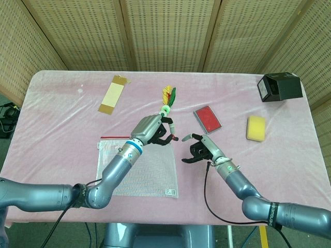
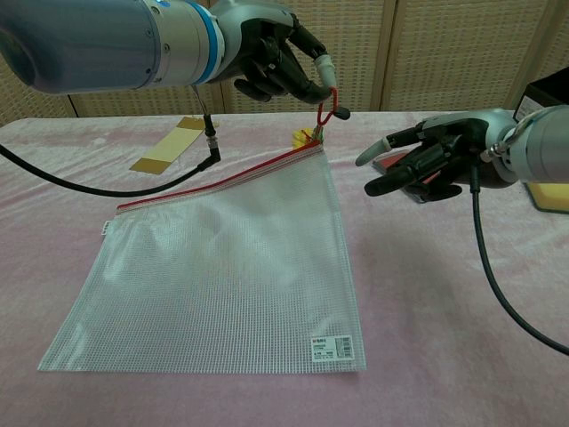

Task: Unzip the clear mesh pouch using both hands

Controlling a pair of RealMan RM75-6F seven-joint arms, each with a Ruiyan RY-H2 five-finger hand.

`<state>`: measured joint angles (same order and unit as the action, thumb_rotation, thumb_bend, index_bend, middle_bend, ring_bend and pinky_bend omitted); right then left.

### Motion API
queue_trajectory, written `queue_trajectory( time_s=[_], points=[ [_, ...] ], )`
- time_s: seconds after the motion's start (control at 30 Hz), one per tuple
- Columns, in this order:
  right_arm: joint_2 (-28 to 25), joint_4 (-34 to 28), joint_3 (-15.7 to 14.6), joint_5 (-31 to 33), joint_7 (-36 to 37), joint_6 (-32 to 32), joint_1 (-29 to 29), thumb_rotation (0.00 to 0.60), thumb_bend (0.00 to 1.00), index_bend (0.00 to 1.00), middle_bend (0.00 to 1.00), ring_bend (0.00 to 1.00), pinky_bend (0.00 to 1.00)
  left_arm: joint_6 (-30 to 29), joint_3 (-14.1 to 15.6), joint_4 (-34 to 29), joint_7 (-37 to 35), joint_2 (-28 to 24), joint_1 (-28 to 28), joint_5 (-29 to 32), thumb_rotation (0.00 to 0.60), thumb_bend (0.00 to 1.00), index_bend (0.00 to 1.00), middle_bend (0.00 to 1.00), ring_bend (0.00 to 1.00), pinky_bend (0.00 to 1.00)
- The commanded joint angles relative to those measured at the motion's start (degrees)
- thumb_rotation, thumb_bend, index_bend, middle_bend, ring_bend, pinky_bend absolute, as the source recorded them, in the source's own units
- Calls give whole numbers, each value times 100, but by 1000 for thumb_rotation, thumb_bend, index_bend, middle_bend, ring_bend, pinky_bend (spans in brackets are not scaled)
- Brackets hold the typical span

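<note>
Clear mesh pouch with red zipper (image 2: 213, 267) unopened: left hand (image 2: 276, 62) pinches its red pull loop (image 2: 330, 104); right hand (image 2: 427, 160), empty and spread, near.

pouch (image 2: 222, 258): clear gridded mesh, slight sheen | tablecloth (image 2: 444, 320): pink, soft velvety cloth | sponge (image 1: 256, 127): yellow, matt
</note>
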<state>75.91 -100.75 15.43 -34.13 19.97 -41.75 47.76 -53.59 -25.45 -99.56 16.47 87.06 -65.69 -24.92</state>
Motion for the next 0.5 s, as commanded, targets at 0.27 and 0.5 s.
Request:
queue_trajectory(
  time_s=[0.27,0.5],
  points=[
    [471,34,265,829,-246,-393,216,600,185,412,885,814,988,-227,18,112,-211,245,-16,-252,600,696,884,995,929,1000],
    [563,-32,491,1169,-234,-461,229,600,251,462,902,847,1000,-316,32,121,-265,325,-1,-369,600,696,884,995,929,1000]
  ],
)
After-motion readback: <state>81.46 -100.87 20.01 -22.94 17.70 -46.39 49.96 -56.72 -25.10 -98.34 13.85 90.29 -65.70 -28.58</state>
